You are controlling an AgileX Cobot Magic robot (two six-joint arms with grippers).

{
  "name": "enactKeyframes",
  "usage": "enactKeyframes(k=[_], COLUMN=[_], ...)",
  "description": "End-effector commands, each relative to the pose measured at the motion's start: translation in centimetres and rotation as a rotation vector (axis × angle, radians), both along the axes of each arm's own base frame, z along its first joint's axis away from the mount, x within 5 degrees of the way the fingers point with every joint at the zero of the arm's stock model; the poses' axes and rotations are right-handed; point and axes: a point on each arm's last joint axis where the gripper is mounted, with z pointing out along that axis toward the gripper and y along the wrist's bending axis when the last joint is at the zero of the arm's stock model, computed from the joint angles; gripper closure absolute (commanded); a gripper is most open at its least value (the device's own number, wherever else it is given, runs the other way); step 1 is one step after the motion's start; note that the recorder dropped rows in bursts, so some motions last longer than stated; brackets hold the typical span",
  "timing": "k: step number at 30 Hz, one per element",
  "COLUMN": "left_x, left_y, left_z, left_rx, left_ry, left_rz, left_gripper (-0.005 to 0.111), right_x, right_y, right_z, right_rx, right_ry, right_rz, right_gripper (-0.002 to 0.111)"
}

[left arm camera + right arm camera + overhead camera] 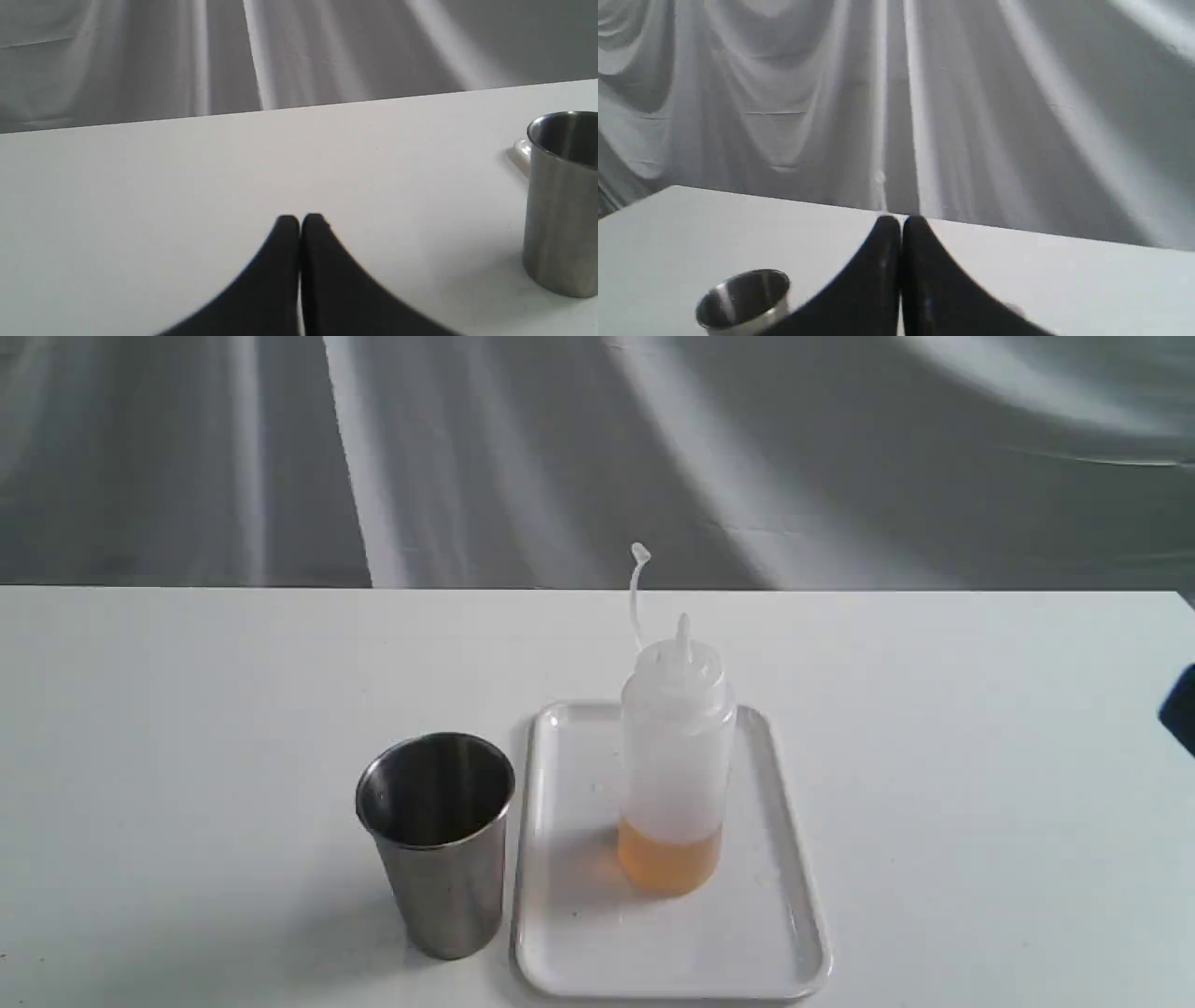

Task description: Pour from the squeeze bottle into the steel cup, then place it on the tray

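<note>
The squeeze bottle (674,756) stands upright on the white tray (574,933), a band of amber liquid at its bottom and its cap strap sticking up. The steel cup (437,840) stands upright on the table just left of the tray. In the left wrist view my left gripper (300,221) is shut and empty over bare table, with the cup (560,200) off to one side and apart from it. My right gripper (901,223) is also shut and empty, with the cup's rim (743,298) showing beside it; the bottle is hidden in that view.
A white table (187,709) carries everything, with a grey draped cloth behind its far edge. A dark part of the right arm (1181,709) shows at the right border of the exterior view.
</note>
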Motion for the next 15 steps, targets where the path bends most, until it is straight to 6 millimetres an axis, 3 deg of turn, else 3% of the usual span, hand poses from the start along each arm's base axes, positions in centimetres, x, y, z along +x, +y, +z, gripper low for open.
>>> enactKeyframes(k=[1,8,15], left_x=[0.0,0.0,0.0], left_y=[0.0,0.0,0.0], left_z=[-0.1,-0.1,-0.1], left_rx=[-0.002,-0.006,-0.002], left_ry=[-0.005,-0.005,-0.005], left_rz=[0.002,0.002,0.001], left_gripper=[0.107,0.107,0.107], right_x=[-0.9,-2.7,-4.6], right_y=[-1.3,-3.4,-4.5], right_z=[-0.7,-1.8,-4.8], right_rx=[-0.024,-0.002,0.003], right_ry=[0.068,0.033,-0.019], right_rz=[-0.1,-0.313,-0.501], right_gripper=[0.108,0.108,0.108])
